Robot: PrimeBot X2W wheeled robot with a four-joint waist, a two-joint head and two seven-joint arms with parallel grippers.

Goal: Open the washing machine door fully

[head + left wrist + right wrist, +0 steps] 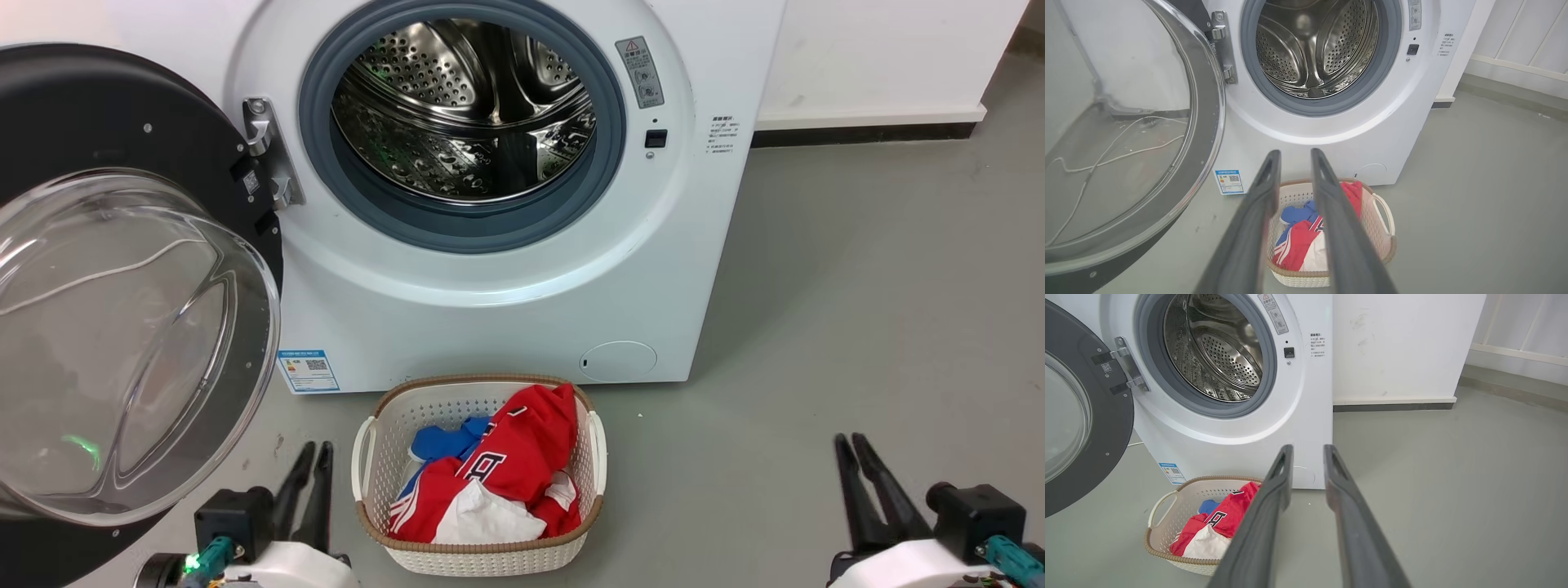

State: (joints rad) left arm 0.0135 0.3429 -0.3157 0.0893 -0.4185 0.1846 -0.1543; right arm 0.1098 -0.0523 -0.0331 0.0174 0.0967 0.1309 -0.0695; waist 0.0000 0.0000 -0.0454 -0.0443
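1 door rim (82, 106) beside left pincer (317, 449)

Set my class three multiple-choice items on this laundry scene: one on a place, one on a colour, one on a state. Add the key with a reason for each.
1. Where does the laundry basket stand?
A. On the floor in front of the washing machine
B. On a shelf
C. On top of the machine

2. What colour is the largest garment in the basket?
A. Green
B. Yellow
C. Red

3. The washing machine door is:
A. Shut
B. Swung open on its hinge to the robot's left
C. Off and lying flat on the floor

Key:
1 A: the basket sits on the grey floor before the machine's front.
2 C: the garment on top is red with white trim.
3 B: the door stands left of the opening, and the steel drum is exposed.
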